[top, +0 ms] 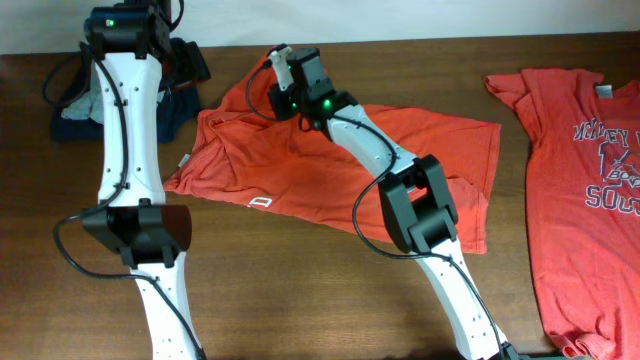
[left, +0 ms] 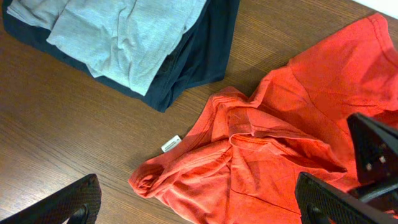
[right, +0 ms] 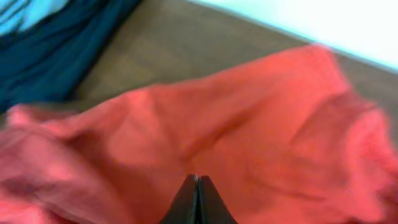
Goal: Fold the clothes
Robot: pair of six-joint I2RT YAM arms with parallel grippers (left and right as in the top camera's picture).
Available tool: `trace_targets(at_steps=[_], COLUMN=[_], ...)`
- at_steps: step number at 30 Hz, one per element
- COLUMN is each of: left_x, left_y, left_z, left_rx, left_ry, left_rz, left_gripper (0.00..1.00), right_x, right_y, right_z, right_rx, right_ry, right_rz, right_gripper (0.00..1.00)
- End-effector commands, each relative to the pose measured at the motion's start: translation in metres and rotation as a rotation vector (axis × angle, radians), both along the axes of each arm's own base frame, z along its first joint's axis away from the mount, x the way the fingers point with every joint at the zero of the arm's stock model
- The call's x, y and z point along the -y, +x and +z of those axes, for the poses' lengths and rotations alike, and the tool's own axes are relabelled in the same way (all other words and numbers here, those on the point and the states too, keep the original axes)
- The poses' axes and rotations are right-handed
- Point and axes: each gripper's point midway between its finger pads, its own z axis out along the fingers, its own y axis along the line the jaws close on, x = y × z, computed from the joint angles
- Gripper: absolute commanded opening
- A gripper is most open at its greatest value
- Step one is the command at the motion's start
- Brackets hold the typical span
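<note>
One orange-red T-shirt (top: 300, 160) lies crumpled and partly folded over itself in the middle of the table, with a small white logo near its front hem. Another T-shirt (top: 585, 180) lies flat at the right, its white lettering up. My right gripper (top: 281, 58) hovers over the middle shirt's far edge. In the right wrist view its fingertips (right: 197, 185) are pressed shut above blurred red cloth (right: 249, 124), with nothing seen between them. My left gripper (left: 199, 208) stands wide open above the bunched left sleeve (left: 249, 162) of that shirt, apart from it.
A pile of dark navy and grey clothes (left: 124, 37) sits at the far left corner (top: 180, 95), close to the middle shirt. A small white tag (left: 171, 144) lies on the wooden table (left: 56, 124). The left arm (top: 125, 110) reaches across the pile.
</note>
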Motion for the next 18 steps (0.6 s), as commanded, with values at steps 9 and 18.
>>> trace_targets(at_steps=[9,18], left_x=[0.002,0.003], left_y=[0.000,0.000], left_z=[0.002,0.002], left_rx=[0.007,0.007], left_ry=[-0.005,-0.005], left_rz=[-0.002,-0.004], left_gripper=[0.99,0.99], right_x=[-0.065,-0.080], right_y=[-0.086,-0.106], right_z=[0.023,-0.015], right_rx=[-0.191,-0.237], right_ry=[0.058,0.005], right_rz=[0.266,0.281], right_gripper=[0.04,0.04])
